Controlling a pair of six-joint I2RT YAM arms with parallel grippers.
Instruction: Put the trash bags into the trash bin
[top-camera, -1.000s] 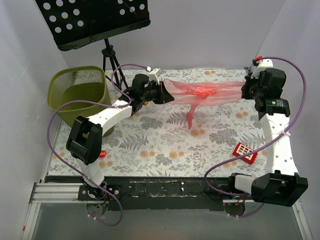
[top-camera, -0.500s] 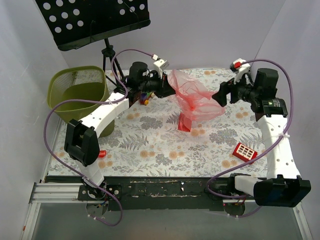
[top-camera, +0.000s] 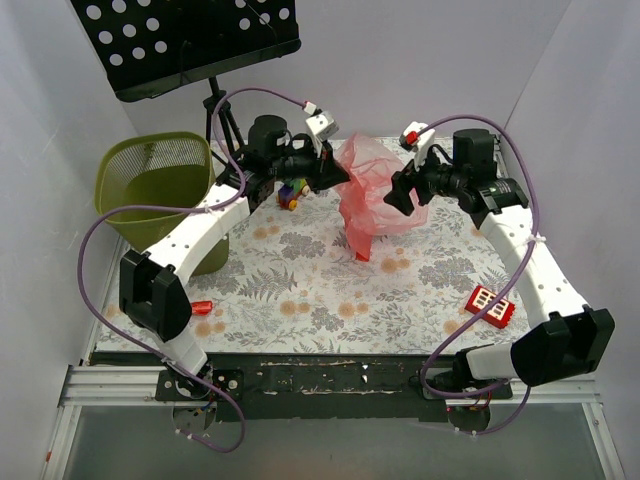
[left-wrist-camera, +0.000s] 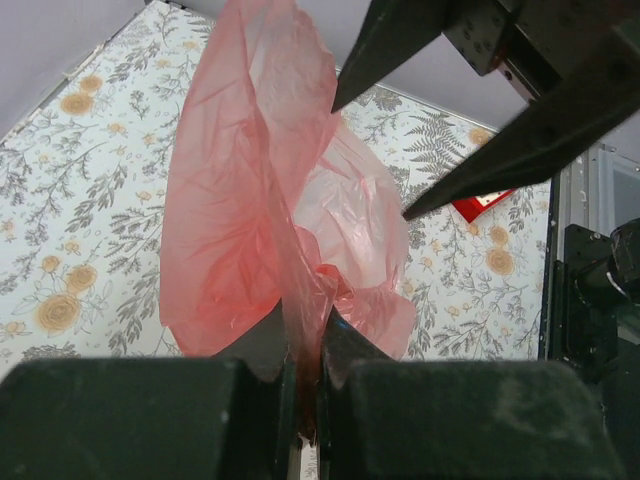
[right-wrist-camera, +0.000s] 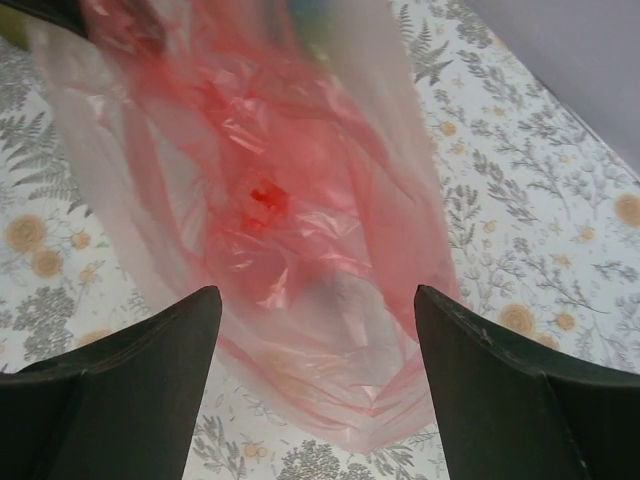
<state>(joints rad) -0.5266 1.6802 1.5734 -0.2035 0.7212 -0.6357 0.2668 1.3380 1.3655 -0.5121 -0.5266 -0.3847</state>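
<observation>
Plastic of the trash bag hung bunched from my left fingers, which were clenched on one edge so it dangled over the counter, its tail seemingly touching down. My right fingers stood spread just beside it, gripping nothing (freed for a fresh hold, I judged). The trash bin sat far left, with no red inside.

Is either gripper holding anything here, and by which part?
The left gripper pinches the trash bag by a bunched fold of film near its top. The right gripper is open and holds nothing.
</observation>
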